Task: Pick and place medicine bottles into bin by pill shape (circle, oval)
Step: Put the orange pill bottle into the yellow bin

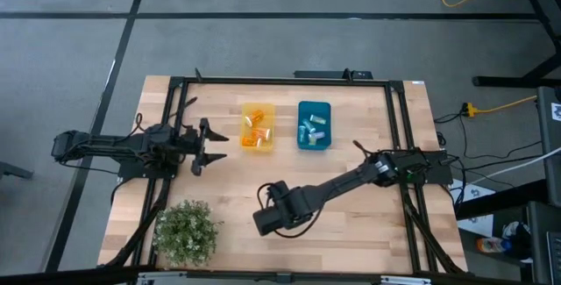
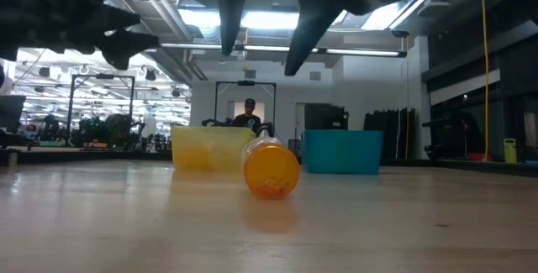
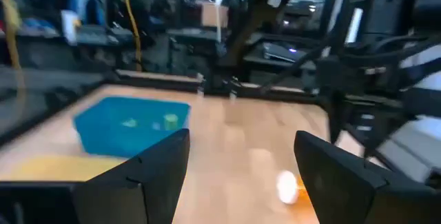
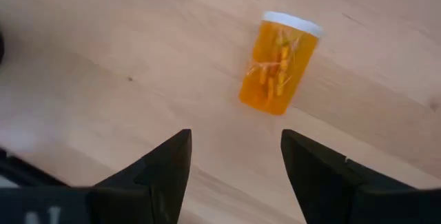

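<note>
Near the table's front middle, the right gripper (image 4: 234,158) hangs over the wood with its fingers spread wide and nothing between them; its arm reaches in low from 3 o'clock, bent at the elbow. An orange bottle (image 4: 279,62) with a pale cap lies on its side just ahead of those fingers, apart from them, on bare wood with open room all round. The low view shows the same bottle (image 2: 271,169) lying in front of both bins. At 12 o'clock from it sit the yellow bin (image 1: 258,127) and the blue bin (image 1: 314,124), side by side, each holding bottles. The left gripper (image 1: 210,146) is moving at 9 o'clock, held level, fingers wide and empty, pointing toward the bins. A plant (image 1: 186,231) stands at the front left corner.
</note>
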You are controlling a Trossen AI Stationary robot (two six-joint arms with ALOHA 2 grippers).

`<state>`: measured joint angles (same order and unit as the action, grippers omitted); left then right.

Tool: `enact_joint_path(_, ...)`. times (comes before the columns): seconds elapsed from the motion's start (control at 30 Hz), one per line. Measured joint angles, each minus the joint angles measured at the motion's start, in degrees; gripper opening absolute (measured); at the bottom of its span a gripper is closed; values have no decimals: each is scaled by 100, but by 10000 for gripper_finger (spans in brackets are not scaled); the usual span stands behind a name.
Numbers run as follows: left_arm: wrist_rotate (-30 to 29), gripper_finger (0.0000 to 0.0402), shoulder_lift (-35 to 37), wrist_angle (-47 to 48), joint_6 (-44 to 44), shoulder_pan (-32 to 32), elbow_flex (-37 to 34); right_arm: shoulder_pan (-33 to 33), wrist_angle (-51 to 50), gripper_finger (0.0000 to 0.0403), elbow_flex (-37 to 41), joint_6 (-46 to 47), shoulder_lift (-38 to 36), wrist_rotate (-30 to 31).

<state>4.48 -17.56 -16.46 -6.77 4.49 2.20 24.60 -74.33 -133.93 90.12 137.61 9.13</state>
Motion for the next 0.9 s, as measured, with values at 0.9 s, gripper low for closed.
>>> enact_joint_path(0.9,570,255,-81,1304,-513,-396,-2,-337,9,226,7,168,940,17)
